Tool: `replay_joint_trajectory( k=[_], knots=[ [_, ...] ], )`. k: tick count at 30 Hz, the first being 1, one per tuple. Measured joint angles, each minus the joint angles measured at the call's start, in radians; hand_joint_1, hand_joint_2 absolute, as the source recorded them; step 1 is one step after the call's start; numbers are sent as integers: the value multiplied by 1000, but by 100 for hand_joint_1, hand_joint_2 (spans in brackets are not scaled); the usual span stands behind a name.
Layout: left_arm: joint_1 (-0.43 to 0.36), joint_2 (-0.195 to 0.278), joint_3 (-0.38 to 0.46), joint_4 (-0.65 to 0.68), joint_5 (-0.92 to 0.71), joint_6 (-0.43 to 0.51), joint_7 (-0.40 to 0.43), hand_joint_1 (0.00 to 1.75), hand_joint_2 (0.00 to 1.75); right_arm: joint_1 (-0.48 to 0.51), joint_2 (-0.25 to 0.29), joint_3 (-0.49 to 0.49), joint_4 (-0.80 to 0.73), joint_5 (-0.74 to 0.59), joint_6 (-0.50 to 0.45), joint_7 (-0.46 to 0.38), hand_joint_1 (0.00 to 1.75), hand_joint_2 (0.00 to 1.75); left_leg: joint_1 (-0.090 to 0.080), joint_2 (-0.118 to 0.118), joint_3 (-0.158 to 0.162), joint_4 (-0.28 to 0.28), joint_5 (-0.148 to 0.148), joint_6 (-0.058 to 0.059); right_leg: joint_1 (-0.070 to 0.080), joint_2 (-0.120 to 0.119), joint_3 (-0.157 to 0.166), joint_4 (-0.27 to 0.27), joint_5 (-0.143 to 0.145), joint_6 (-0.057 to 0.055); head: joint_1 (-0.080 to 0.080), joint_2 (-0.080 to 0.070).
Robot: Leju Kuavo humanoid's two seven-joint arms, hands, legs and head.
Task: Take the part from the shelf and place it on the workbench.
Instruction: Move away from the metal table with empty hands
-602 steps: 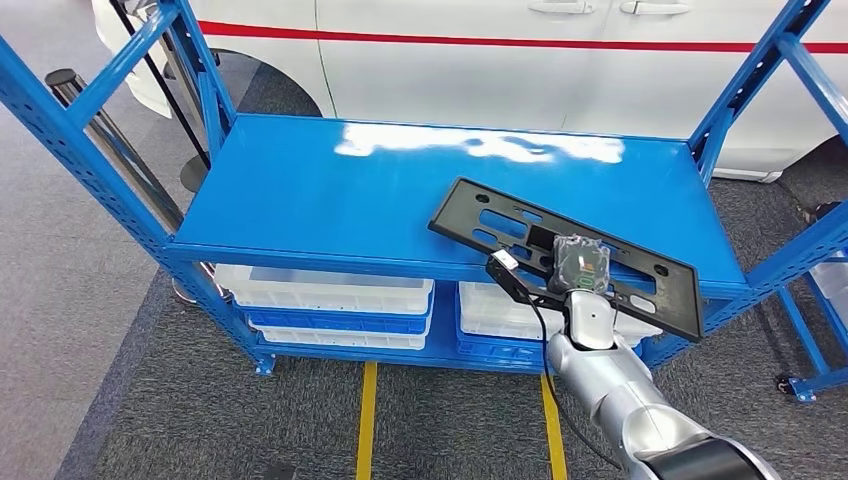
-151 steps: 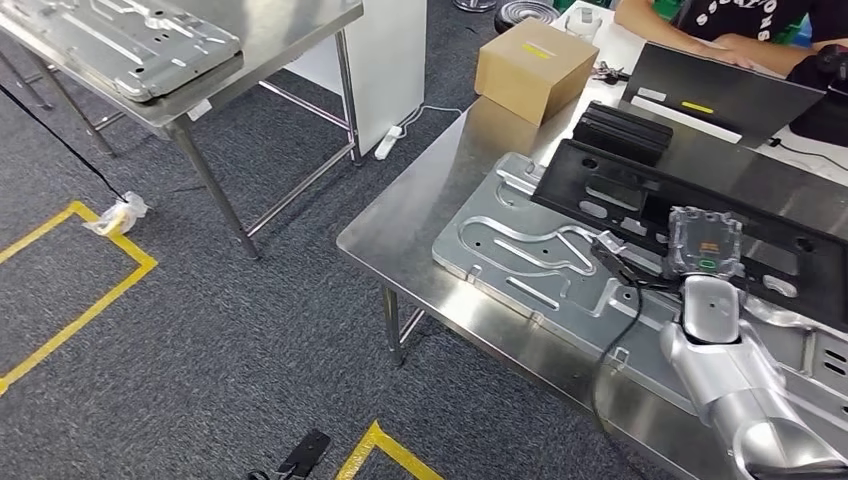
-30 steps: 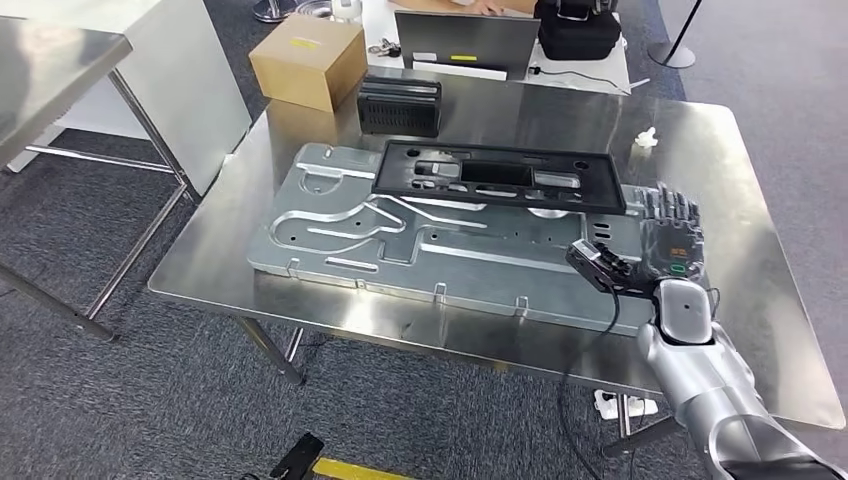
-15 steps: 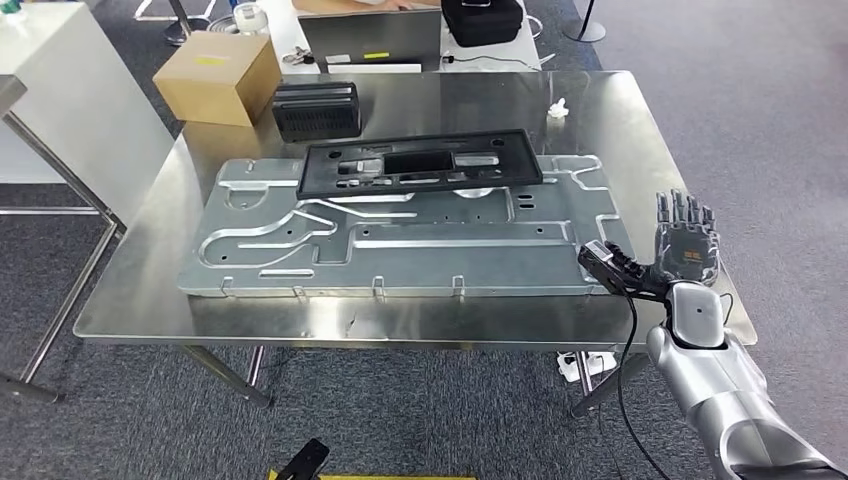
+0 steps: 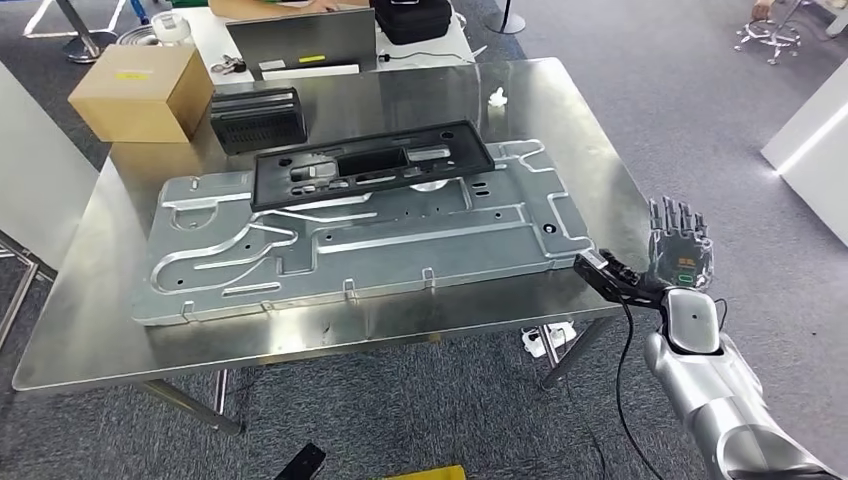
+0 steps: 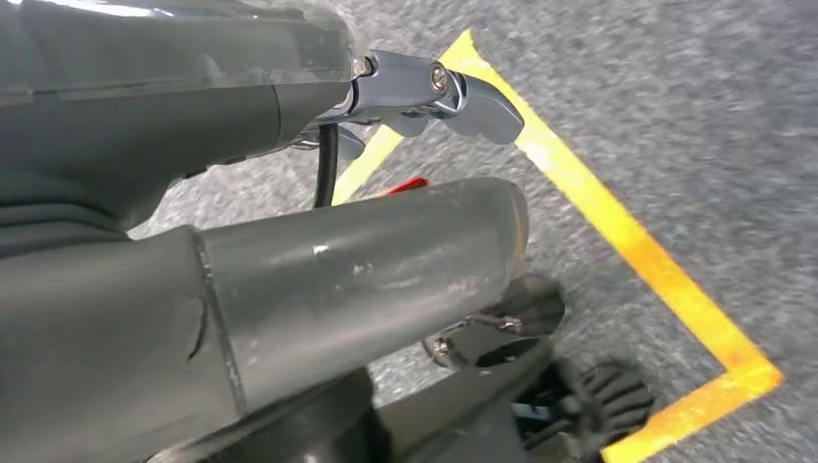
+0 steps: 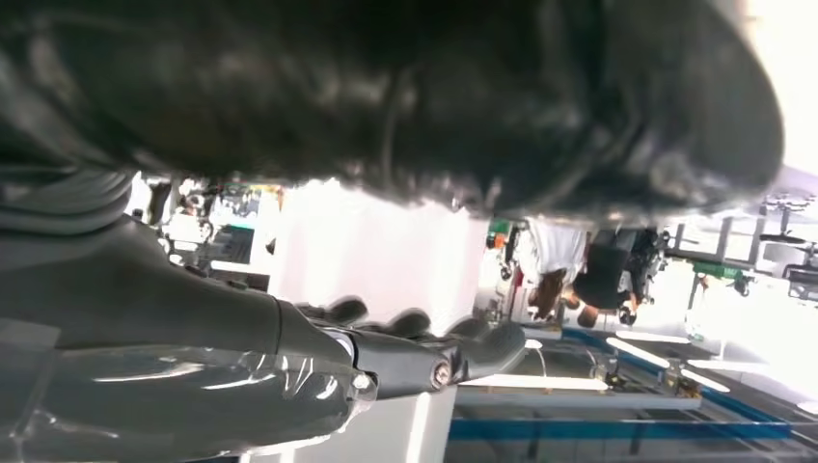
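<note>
Black plastic part [image 5: 372, 163] lies flat on the stamped metal panel [image 5: 350, 240] on the steel workbench [image 5: 330, 335], toward the far side, its long edge slightly skewed to the panel; I read the placement as done; right hand [image 5: 680, 250] is off the table's near right corner, fingers spread upward, holding nothing; left hand [image 6: 241, 289] hangs over grey carpet with yellow floor tape [image 6: 617, 231], and I cannot tell whether it is loose or clenched; risks from here, as I judge them: the right hand and its wrist camera arm [image 5: 615, 278] sit just beside the bench corner, so a careless swing could clip the edge or nudge the panel; part rests on ribbed sheet metal, so a bump might slide it toward the black stand [image 5: 258, 118] or cardboard box [image 5: 140, 90].
</note>
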Motion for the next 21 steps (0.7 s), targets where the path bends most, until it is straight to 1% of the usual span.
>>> replay_joint_trajectory(
  k=[1, 2, 3, 4, 5, 6, 7, 8, 9, 10, 11, 12, 13, 14, 15, 16, 17, 18, 19, 20, 21],
  knots=[
    [0, 0, 0, 0, -1, -1, 0, 0, 0, -1, 0, 0, 0, 0, 1, 0, 0, 0, -3, 12, -1, -2, 3, 4, 2, -34, -24, 54, -33, 2, 2, 0],
    [2, 0, 0, 0, -3, -1, 0, 0, 0, -2, 0, 0, 0, 0, 2, 0, 0, 0, -6, 24, -3, -2, 4, 7, 2, -56, -52, 119, -67, 4, 5, 0],
    [4, 0, 0, 0, -4, -2, 0, 0, 0, 0, 1, 0, 0, 0, 3, -1, 0, 0, -8, 37, -5, -1, 4, 7, 2, -67, -76, 179, -92, 6, 5, 0],
    [5, 0, 0, 0, -6, -3, 0, 0, 0, 2, 2, 0, 0, 0, 4, -1, 0, 0, -10, 50, -8, 1, 3, 8, 2, -72, -87, 211, -100, 7, 5, 0],
    [5, 0, 0, 0, -6, -3, 0, 0, 0, 5, 2, 0, 0, 0, 5, -1, 0, 0, -12, 62, -10, 3, 3, 8, 2, -77, -79, 208, -91, 7, 5, 0],
    [5, 0, 0, 0, -6, -3, 0, 0, 0, 7, 2, 0, 0, 0, 5, -1, 0, 0, -13, 74, -11, 5, 1, 7, 3, -83, -51, 164, -67, 5, 5, 0],
    [4, -1, 0, 0, -7, -3, 0, 0, 0, 6, 2, 0, 0, 0, 6, -1, 0, 0, -15, 86, -11, 8, -1, 6, 5, -99, -9, 96, -40, 0, 5, 0],
    [4, -1, 0, 0, -7, -3, 0, 0, 0, 5, 2, 0, 0, 0, 6, -1, 0, 0, -19, 97, -11, 10, -3, 4, 11, -121, 29, 31, -21, -7, 5, 0],
    [3, -1, 0, 0, -7, -3, 0, 0, 0, 3, 3, 0, -1, 0, 6, -1, 0, 0, -22, 107, -10, 12, -5, 0, 16, -137, 56, -17, -10, -15, 4, 0],
    [3, -1, 0, 0, -7, -3, 0, 0, 0, 2, 3, 0, -1, 0, 7, -1, 0, 0, -24, 116, -9, 13, -7, -3, 21, -147, 67, -42, -7, -22, 4, 0],
    [2, -1, 0, 0, -8, -3, 0, 0, 0, 3, 4, 0, -2, -1, 7, -2, 0, 0, -26, 126, -8, 12, -8, -8, 25, -144, 67, -47, -8, -28, 4, 0],
    [1, -1, 0, 0, -8, -3, 0, 0, 0, 4, 4, 0, -2, -3, 6, -2, 0, 0, -26, 135, -5, 11, -9, -12, 25, -131, 65, -50, -5, -33, 4, 0],
    [1, -1, 0, 0, -9, -3, 0, 0, 0, 6, 5, 0, -2, -4, 6, -4, 0, 0, -25, 134, -4, 13, -13, -18, 22, -121, 66, -54, -2, -39, 4, 0],
    [0, -2, 0, 0, -9, -3, 0, 0, 0, 7, 6, 0, -2, -6, 5, -5, 0, 0, -24, 116, -8, 25, -24, -24, 18, -110, 67, -59, 3, -44, 4, 0],
    [0, -2, 0, 0, -9, -3, 1, 0, 0, 8, 7, 0, -3, -6, 5, -7, 0, 0, -21, 90, -20, 56, -48, -30, 13, -100, 68, -64, 7, -50, 3, 0],
    [1, -1, 0, 0, -9, -3, 1, 0, 0, 9, 10, 0, -3, -6, 5, -8, 0, 0, -18, 59, -41, 106, -79, -35, 10, -90, 69, -67, 10, -54, 2, 0],
    [3, -1, 0, 0, -9, -3, 1, 0, 0, 10, 13, 0, -3, -6, 5, -9, 0, 0, -15, 38, -69, 170, -113, -38, 9, -78, 67, -67, 12, -57, 2, 0],
    [6, -1, 0, 0, -10, -3, 1, 0, 0, 12, 15, 0, -3, -6, 6, -10, 0, 0, -13, 29, -97, 233, -140, -41, 9, -66, 64, -66, 13, -58, 1, 0],
    [8, -1, 0, 0, -12, -3, 2, 0, 0, 16, 17, 0, -3, -8, 8, -10, 0, 0, -11, 27, -114, 272, -148, -43, 9, -53, 62, -64, 14, -59, 1, 0],
    [9, -1, 0, 0, -14, -3, 2, 0, 0, 22, 19, 0, -3, -11, 11, -10, 0, 0, -9, 26, -118, 279, -139, -44, 9, -39, 60, -62, 15, -58, 1, 0],
    [10, -1, 0, 0, -18, -3, 2, 0, 0, 29, 22, 0, -3, -15, 15, -10, 0, 0, -7, 23, -102, 245, -110, -44, 9, -25, 59, -58, 14, -57, 1, 0]
  ],
)
